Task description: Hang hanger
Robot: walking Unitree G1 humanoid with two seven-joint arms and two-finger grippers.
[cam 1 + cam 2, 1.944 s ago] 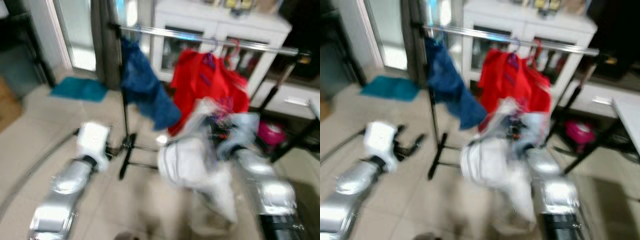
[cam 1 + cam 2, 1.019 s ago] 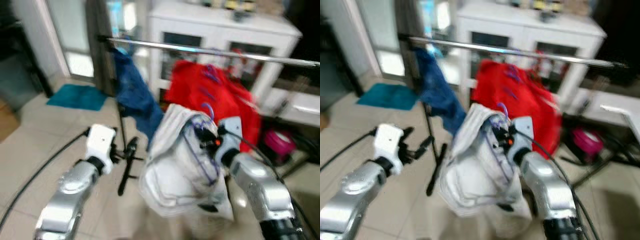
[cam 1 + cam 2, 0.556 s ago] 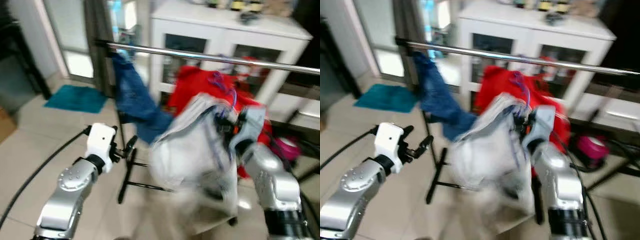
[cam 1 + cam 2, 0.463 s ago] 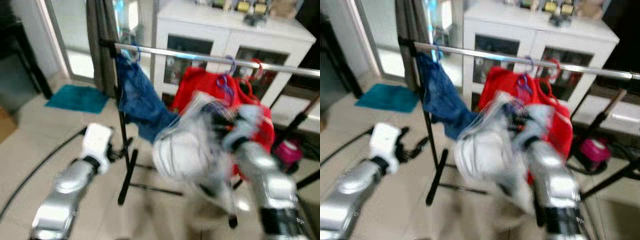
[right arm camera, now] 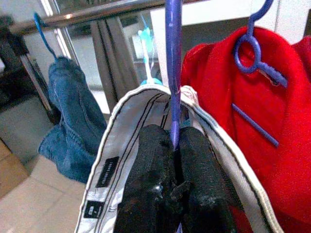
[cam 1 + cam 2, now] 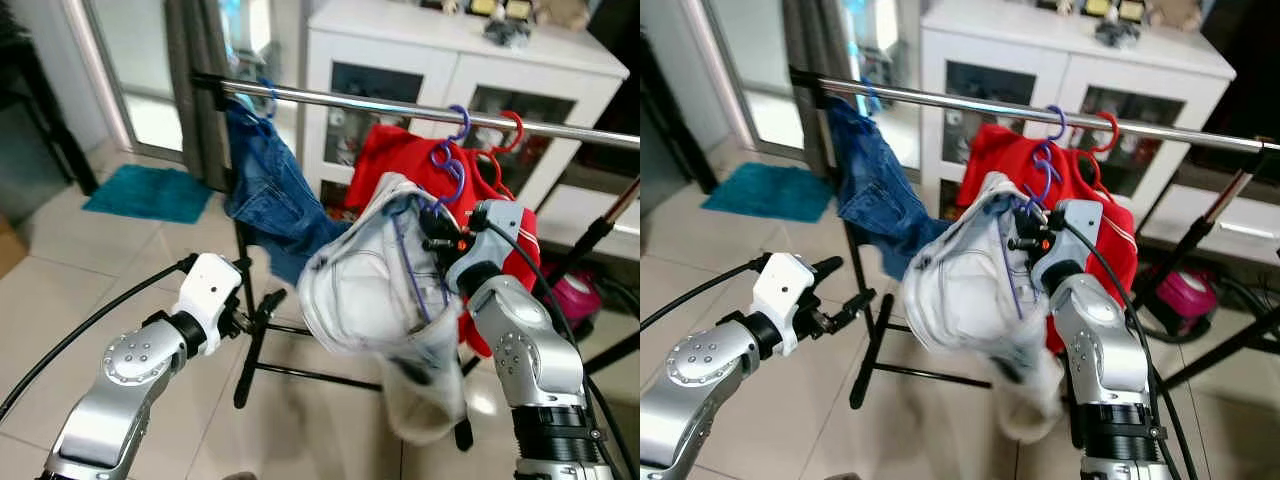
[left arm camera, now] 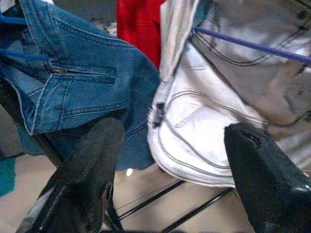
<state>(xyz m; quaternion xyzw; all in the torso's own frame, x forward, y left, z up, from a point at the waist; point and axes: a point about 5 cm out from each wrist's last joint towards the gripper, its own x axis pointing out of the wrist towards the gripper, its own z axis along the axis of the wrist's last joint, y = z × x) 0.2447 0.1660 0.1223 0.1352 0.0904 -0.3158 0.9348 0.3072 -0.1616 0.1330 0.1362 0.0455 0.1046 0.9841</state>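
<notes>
Behind the robot's arms stands a white cabinet (image 6: 450,60) with glass doors, and in front of it a metal clothes rail (image 6: 400,105) runs across the room over a pale tiled floor (image 6: 100,270), with a teal mat (image 6: 150,192) near the doorway. On the rail hang blue jeans (image 6: 270,200) toward the left end and a red garment (image 6: 400,165) on its own hangers toward the right. The right gripper (image 5: 175,160) is raised in front of the red garment, and its fingers (image 5: 201,165) are clenched on the thin stem of a purple hanger (image 5: 173,73) that carries a white garment (image 6: 375,290). The hook of this hanger is below the rail and does not yet rest on it, so I judge that the hanging step is not finished. The left gripper (image 7: 170,160) is held low near the stand of the rail, with its fingers (image 7: 97,150) spread apart and grasping nothing, close to the jeans and the white garment. Some things could go wrong from here. The white garment is heavy and hangs to one side, so the hanger may turn in the grip and the hook may miss the rail. The hook could also catch on the hangers of the red garment, which are just beside it. If the fingers release before the hook sits over the rail, the hanger will fall to the floor.
</notes>
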